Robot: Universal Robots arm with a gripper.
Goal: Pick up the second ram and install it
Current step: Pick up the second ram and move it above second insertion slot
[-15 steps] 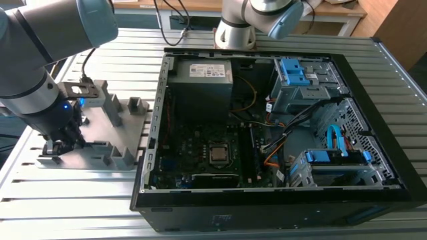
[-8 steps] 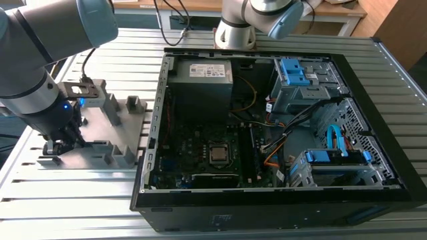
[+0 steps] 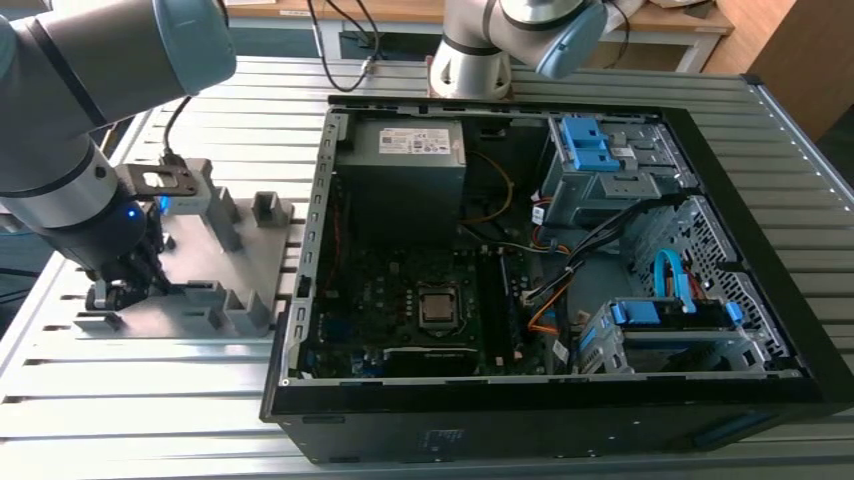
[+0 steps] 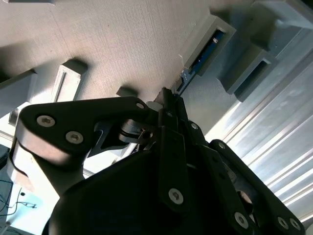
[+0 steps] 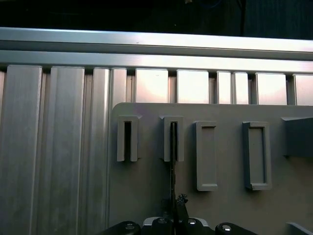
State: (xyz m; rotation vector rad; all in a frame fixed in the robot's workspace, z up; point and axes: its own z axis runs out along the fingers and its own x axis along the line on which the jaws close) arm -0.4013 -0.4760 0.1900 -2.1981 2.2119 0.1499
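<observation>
The open computer case (image 3: 534, 415) was seen just beside the grey fixture (image 3: 200, 235), on the exterior view's right of it. The gripper (image 3: 118, 290) was set low over the fixture, at its side away from the case. In the first wrist view the second ram (image 5: 172, 156) was stood on edge in one fixture slot, beside an empty slot (image 5: 127, 139). The jaws were drawn narrow about the ram's end and appeared to pinch it. The ram was judged light, stiff, thin and fragile, best held by its flat faces, clear of the contacts, with modest force.
</observation>
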